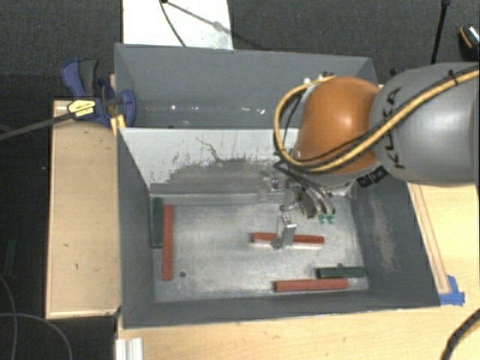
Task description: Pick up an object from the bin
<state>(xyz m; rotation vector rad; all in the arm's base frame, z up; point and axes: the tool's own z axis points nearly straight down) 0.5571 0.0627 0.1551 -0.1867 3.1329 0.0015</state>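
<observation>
Down in the middle of the bin [217, 231], my gripper [284, 236] sits right over a flat red stick [307, 240] that lies left to right on the floor. I cannot tell whether my jaws are open or closed, or whether they grip it. Nearer and to the right lies a second red stick [311, 284], with a dark green piece [339, 273] just beside its right end. Well apart, along the left wall, a third red stick [167, 242] lies near to far, with a dark green strip [157, 222] just left of it.
</observation>
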